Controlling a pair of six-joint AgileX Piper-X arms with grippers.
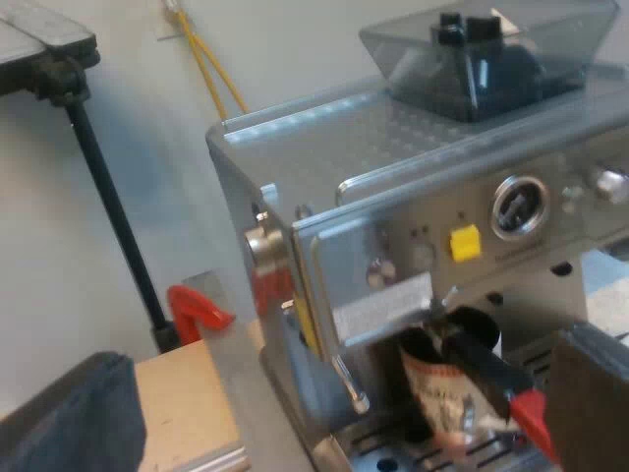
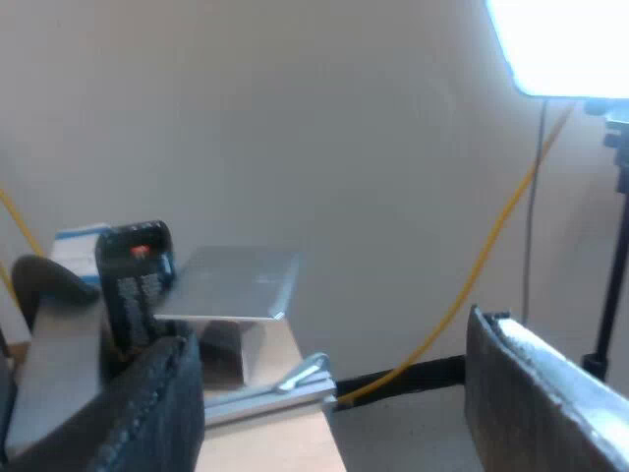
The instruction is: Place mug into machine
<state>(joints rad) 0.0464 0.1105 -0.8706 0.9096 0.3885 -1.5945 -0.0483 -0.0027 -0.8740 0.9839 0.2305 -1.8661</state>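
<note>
Two end effectors were wide open and held nothing. The mug (image 1: 437,388) stood at the front of the espresso machine (image 1: 393,197), behind the red-tipped handle (image 1: 496,374). It was ahead and to the right of our left end effector (image 1: 344,383), the nearer one. Our right end effector (image 2: 329,374) faced a wall (image 2: 314,128).

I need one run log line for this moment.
mug: on drip tray under holder | left gripper: open, clear of mug | right gripper: open, empty
</note>
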